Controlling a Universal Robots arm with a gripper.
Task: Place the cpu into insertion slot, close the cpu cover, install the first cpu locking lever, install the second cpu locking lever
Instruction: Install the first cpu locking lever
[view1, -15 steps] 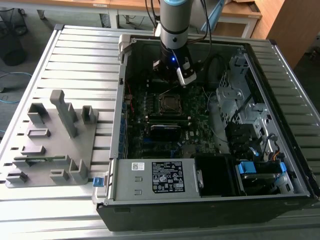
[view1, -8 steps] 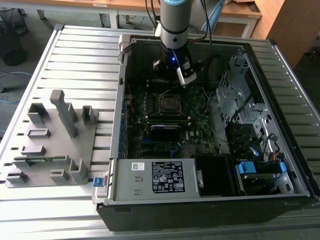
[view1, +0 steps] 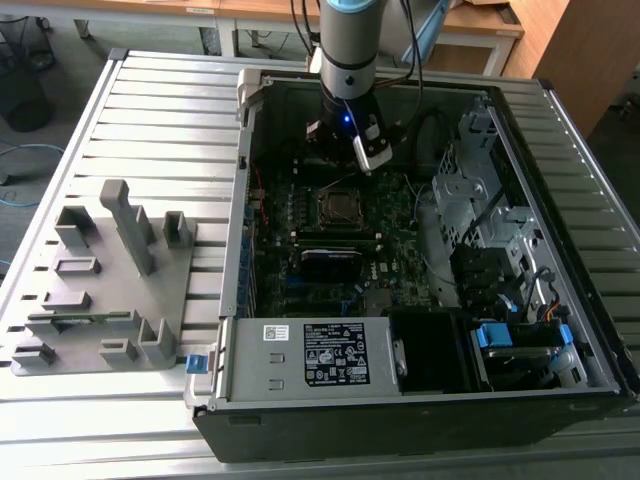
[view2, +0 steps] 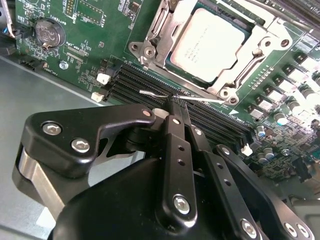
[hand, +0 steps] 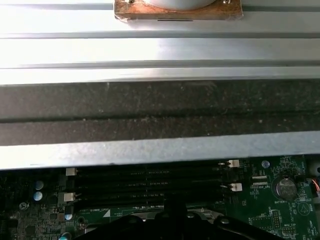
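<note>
Here, an open computer case (view1: 400, 430) is seen on the slatted counter (view1: 160, 110), with the dark green motherboard (view2: 90, 30) laid flat inside it. The insertion slot (view1: 342, 207) is occupied: the cpu cover (view2: 262, 32) is lowered onto it, and the cpu (view2: 210, 42) is seated within, its silver top framed by the cut-out. Just beside the slot, a thin wire locking lever (view2: 150, 93) is pinched between the drawn-together fingers of the gripper (view2: 178, 101). The lever is judged stiff, springy and slick, so it is best held near its free end. The light, fragile cpu is best left untouched.
</note>
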